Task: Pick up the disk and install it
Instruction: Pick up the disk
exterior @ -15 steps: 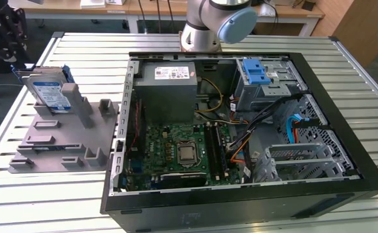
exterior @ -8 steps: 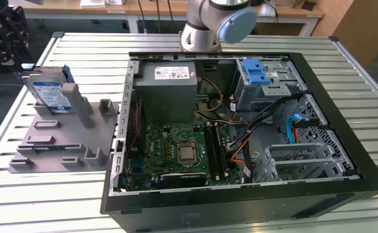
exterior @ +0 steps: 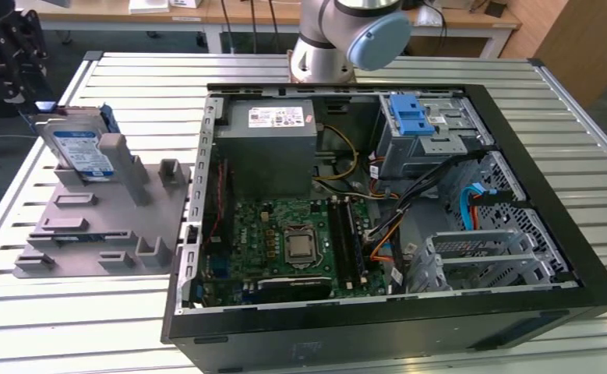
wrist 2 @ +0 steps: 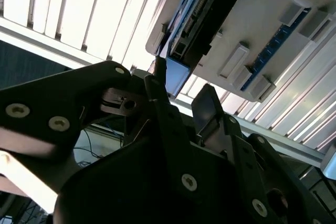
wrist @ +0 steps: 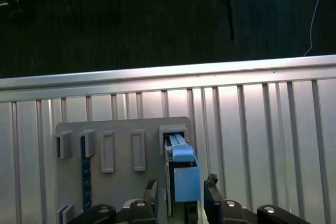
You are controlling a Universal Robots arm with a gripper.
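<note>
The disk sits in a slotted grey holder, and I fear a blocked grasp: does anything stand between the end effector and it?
Nothing visible does. In the first wrist view the open end effector straddles the disk, upright in its grey holder, and the gaps on both sides look bare.

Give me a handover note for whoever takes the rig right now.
Gripper: open, fingers either side of the disk's blue end, not closed on it.
The disk stands upright in the grey holder on the table, to the exterior view's left of the open computer case.
Done: gripper lined up at the disk.
Left: grasp, lift, install.
</note>
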